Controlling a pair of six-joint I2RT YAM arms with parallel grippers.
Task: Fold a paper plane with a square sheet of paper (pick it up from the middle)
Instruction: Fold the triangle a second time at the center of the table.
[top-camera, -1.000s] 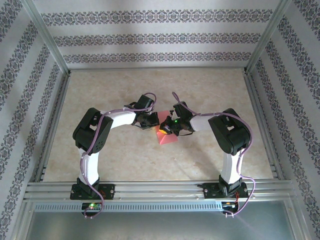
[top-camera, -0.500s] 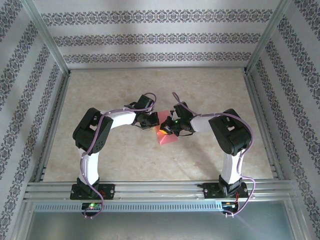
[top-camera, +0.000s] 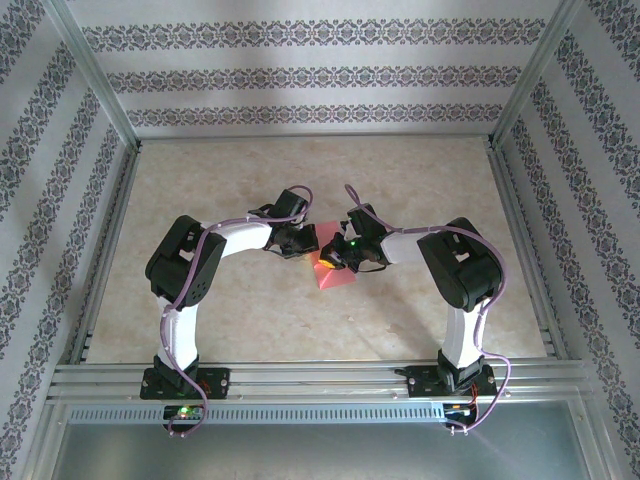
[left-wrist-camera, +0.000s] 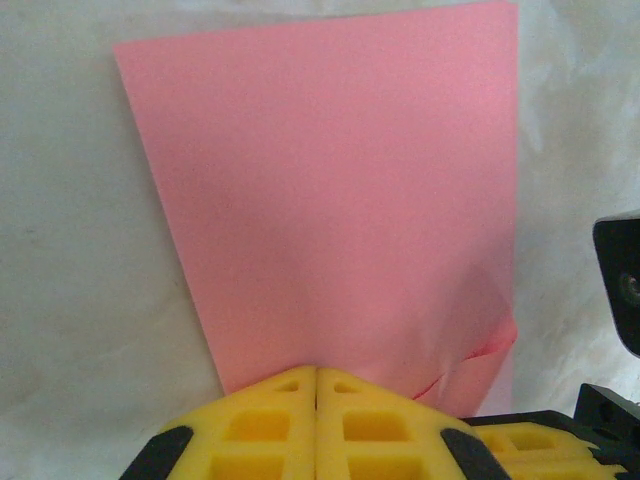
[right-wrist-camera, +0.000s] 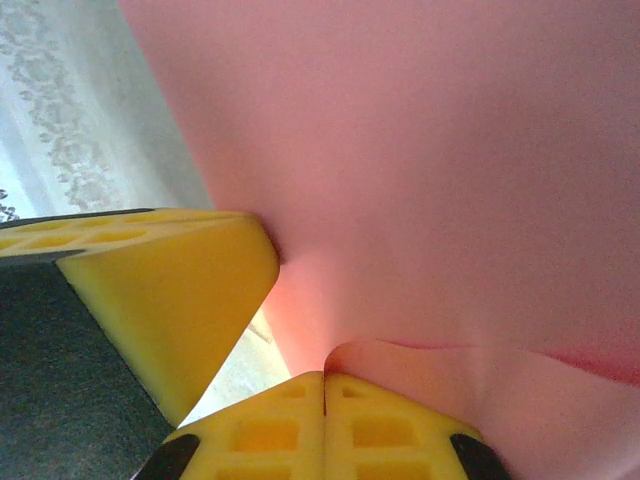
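- The left gripper (left-wrist-camera: 316, 395) is shut tight, with its yellow tips at the near edge of the thin salmon-pink square sheet of paper (left-wrist-camera: 330, 200).
- The paper lies on the pale table (top-camera: 230, 180) between the arms. It looks light, floppy and easy to tear, so nip an edge gently.
- The right gripper (right-wrist-camera: 322, 395) is shut too, where the paper curls up.
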